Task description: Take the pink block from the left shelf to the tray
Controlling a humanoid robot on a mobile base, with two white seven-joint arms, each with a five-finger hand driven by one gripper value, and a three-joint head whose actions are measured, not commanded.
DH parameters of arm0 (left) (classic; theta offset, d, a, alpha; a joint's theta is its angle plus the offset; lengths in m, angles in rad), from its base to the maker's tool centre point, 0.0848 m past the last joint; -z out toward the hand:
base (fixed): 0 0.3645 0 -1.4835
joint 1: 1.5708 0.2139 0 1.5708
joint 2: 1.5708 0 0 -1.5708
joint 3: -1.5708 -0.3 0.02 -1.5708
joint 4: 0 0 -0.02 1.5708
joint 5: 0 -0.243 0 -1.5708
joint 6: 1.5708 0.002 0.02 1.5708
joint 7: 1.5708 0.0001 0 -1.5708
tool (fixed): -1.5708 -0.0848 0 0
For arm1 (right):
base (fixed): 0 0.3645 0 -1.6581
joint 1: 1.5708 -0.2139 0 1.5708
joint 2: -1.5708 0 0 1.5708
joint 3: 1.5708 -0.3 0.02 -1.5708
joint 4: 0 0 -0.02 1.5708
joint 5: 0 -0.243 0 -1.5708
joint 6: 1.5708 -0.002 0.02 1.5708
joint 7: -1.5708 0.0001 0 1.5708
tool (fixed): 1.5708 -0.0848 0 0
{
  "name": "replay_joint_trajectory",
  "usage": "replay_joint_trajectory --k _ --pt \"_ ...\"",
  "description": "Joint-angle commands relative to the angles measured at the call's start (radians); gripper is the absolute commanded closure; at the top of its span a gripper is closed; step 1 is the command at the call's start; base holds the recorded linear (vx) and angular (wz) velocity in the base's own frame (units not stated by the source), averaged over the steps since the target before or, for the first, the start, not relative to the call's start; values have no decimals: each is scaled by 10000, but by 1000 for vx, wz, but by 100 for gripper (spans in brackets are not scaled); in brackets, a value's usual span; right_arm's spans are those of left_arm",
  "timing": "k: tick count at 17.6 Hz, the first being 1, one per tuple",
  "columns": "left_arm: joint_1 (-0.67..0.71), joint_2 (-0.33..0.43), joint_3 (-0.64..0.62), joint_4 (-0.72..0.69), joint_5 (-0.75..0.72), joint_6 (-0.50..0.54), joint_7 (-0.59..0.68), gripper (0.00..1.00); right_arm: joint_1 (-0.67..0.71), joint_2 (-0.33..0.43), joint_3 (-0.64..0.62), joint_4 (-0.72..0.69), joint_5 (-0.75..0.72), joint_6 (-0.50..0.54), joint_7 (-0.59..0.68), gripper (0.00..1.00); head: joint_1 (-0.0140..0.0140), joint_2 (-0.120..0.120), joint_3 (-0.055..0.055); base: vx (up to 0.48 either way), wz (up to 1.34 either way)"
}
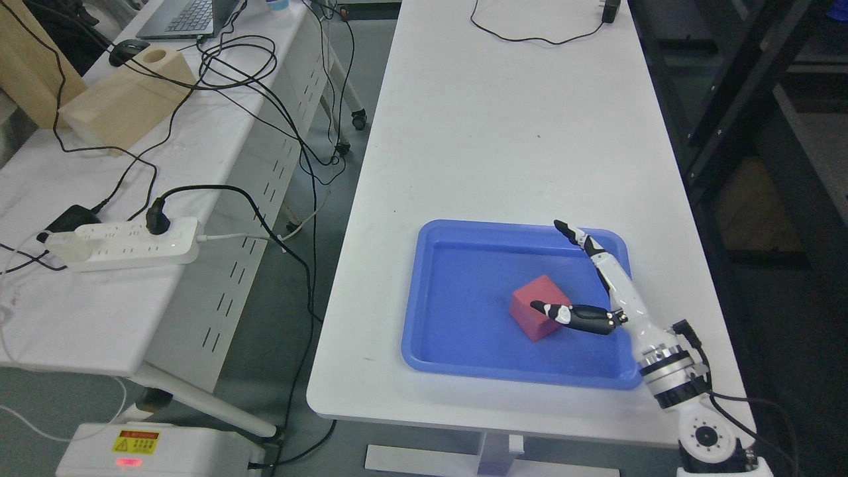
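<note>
- Pink block (540, 315) resting flat inside blue tray (457, 361), right of the tray's middle, one corner turned toward the far side.
- Tray on white bench (503, 132), at the near end; the far stretch of the bench bare but for a black cable (530, 38).
- Right hand (596, 291) entering from lower right, over the tray's right part; fingers spread apart, clamped on nothing.
- Thumb (573, 316) lying across the block's right edge, touching or just shy of it — cannot tell which; long finger (583, 242) pointing toward the tray's far right rim, well clear of the block.
- Left hand not in view.
- Dark metal shelf visible at right; second bench (79, 291) at left carrying a power strip (126, 244), cables and wooden blocks (126, 99).
- Judged stage: block delivered, release done or nearly so, withdrawal pending.
- To finish cleanly: lift straight up first, thumb drawn away to the right before any sideways sweep, so as not to drag or tip the block.
- Keep fingers apart throughout the retreat; a curl now could catch the block's near corner.
- Clear the tray's right rim on the way out; a knock there could shift tray and block together.
- Risk judged low: block sitting square on its base, away from the tray's walls.
</note>
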Motion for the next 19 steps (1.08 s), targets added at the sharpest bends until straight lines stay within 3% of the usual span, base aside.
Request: replay_joint_trajectory --k 1,5,8,19 --pt "199 174 0 -174 0 -5 2 0 -41 -175 -879 -30 -3111 -99 -23 1 0 0 0 0 0" --pt "199 174 0 -174 0 -5 2 0 -11 -175 -1340 -15 -4246 -206 7 1 0 0 0 0 0" --pt "199 174 0 -174 0 -5 2 0 66 -175 -1356 -15 -4786 -970 53 1 0 0 0 0 0" --pt "199 174 0 -174 0 -5 2 0 189 -175 -1356 31 -4879 -1204 38 1 0 0 0 -120 -16"
